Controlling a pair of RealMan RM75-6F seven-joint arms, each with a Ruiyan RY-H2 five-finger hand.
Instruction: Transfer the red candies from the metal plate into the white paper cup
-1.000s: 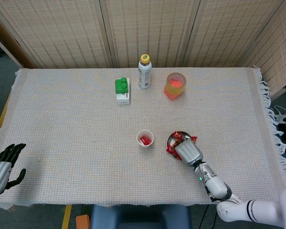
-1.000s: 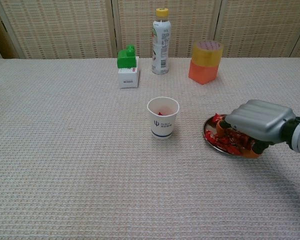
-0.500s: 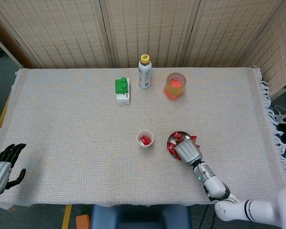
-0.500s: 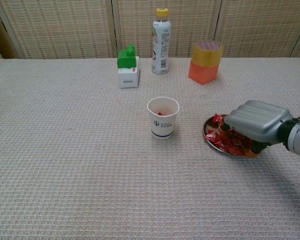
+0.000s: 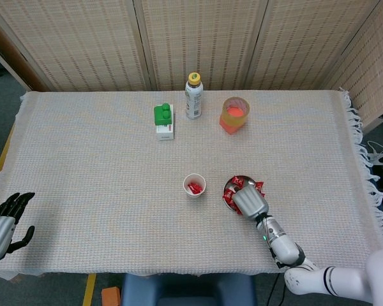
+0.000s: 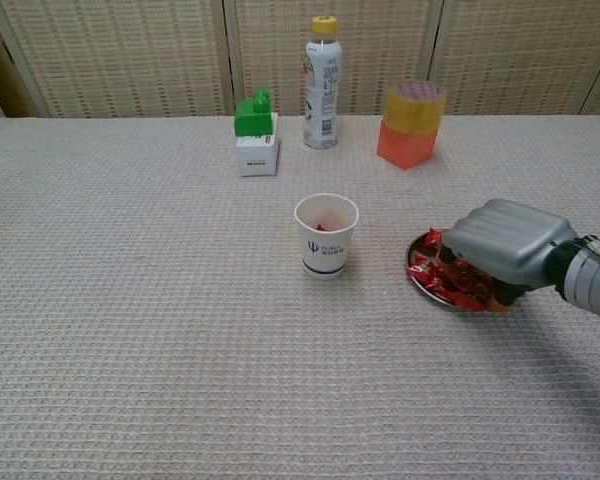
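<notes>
The right hand (image 6: 505, 243), a grey metallic shell, lies palm-down over the round metal plate (image 6: 427, 288), its fingers curled into the heap of red wrapped candies (image 6: 432, 271); whether it actually grips one cannot be told, since the fingertips are buried in the pile and hidden under the palm. In the head view the same hand (image 5: 249, 203) covers the near half of the plate (image 5: 228, 185), with candies (image 5: 230, 201) showing around it.

Just to the left of the plate, apart from it, stands the white paper cup (image 6: 326, 236), upright, with a small dark printed logo and a line of text too small to read. A few red candies already lie inside it (image 5: 195, 188).

The worktop is covered by a beige waffle-weave cloth (image 6: 140, 330), fringed at its right edge. At the far side stand a white box with a green top (image 6: 254, 135), a white plastic bottle with a yellow cap (image 6: 321, 83) whose label is illegible, and a roll of yellow tape on an orange block.

The left hand (image 5: 1, 224) is held above the near left edge of the worktop, dark fingers spread, holding nothing.
</notes>
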